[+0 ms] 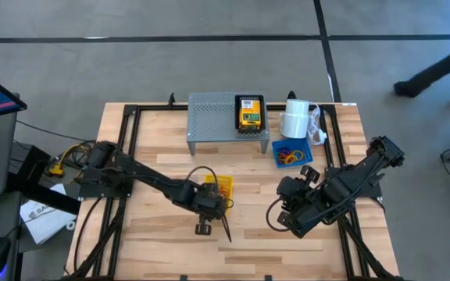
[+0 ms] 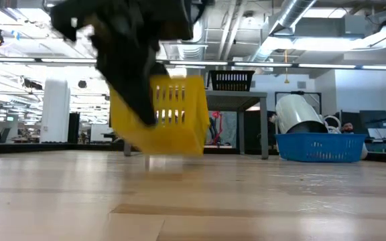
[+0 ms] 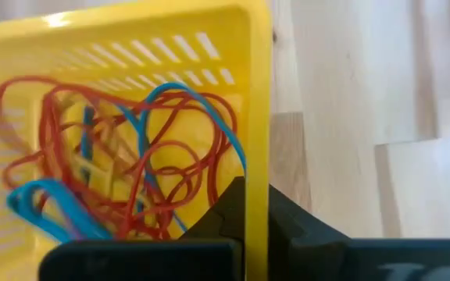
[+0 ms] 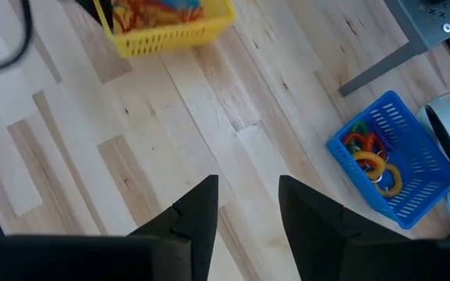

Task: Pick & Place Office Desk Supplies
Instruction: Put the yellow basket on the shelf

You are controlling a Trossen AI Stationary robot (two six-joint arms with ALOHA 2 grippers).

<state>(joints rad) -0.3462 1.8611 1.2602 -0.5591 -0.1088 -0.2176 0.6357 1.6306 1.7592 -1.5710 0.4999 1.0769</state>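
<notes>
A yellow basket holding red and blue thin loops hangs tilted just above the table's middle, with my left gripper shut on its wall. My right gripper hovers open over the table's right half, with nothing between its fingers. A blue basket with red, orange and yellow loops stands on its base on the table at the back right. A black basket with a yellow-green crayon box sits on the grey shelf. My left gripper pinches the yellow basket's side wall at its rim, one finger inside the basket and one outside. The fingers come slanting down from above. The basket hangs tilted, and in the low view it looks just clear of the table.
A white paper roll lies tipped beside the shelf, behind the blue basket. A black frame rail runs around the table. Bare wood lies along the near edge and between the two arms.
</notes>
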